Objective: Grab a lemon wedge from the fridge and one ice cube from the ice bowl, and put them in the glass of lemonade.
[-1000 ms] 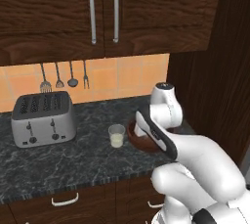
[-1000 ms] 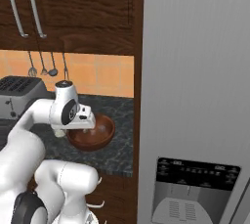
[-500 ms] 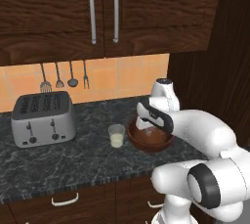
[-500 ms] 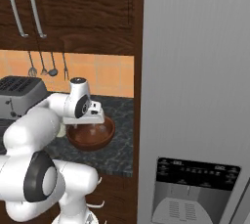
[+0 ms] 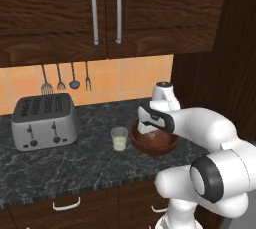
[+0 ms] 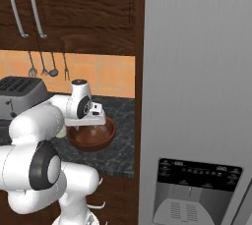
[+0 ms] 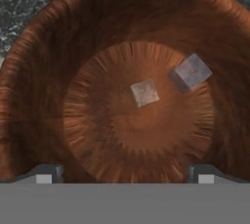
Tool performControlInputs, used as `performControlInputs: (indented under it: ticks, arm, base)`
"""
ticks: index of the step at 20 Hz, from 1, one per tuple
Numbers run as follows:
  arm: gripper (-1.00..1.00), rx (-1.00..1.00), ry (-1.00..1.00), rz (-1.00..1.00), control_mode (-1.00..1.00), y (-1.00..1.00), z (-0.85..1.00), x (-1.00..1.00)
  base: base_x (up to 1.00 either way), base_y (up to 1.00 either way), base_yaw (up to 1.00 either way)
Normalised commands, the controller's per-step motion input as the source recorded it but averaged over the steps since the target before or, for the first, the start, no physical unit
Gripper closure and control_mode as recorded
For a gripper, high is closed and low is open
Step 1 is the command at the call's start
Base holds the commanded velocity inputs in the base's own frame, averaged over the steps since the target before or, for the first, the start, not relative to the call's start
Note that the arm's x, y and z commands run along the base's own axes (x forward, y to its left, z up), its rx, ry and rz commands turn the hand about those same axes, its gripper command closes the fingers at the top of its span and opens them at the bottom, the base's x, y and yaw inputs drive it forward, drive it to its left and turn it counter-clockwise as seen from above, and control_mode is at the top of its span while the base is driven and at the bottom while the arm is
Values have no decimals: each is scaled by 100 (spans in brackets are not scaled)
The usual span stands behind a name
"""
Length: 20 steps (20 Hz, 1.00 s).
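Your gripper [image 7: 124, 176] hangs over the ice bowl [image 5: 152, 143] with its jaws spread wide and nothing between them, so the ice pickup is the step in hand. Pick one cube: the central ice cube [image 7: 144, 92] lies ahead of your fingertips, apart from the second ice cube [image 7: 191, 72], so move over it, go straight down and close gently. The hand view best shows the cubes; the left base view shows the glass of lemonade [image 5: 119, 138] just left of the bowl, and the right base view the fridge [image 6: 197, 71].
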Motion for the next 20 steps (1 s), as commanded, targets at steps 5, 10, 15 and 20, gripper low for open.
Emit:
performControlInputs:
  ticks: [5, 10, 15, 20]
  arm:
    - [-100, -1, 0, 0, -100, 0, -5, 24]
    - [-100, 0, -1, 0, -100, 0, 0, 17]
    - [-100, 2, 1, -2, -100, -2, 0, 25]
    - [-100, 0, 2, 0, -100, 0, -21, 11]
  base:
    - [0, 0, 0]
    - [0, 0, 0]
    - [0, 0, 0]
    - [0, 0, 0]
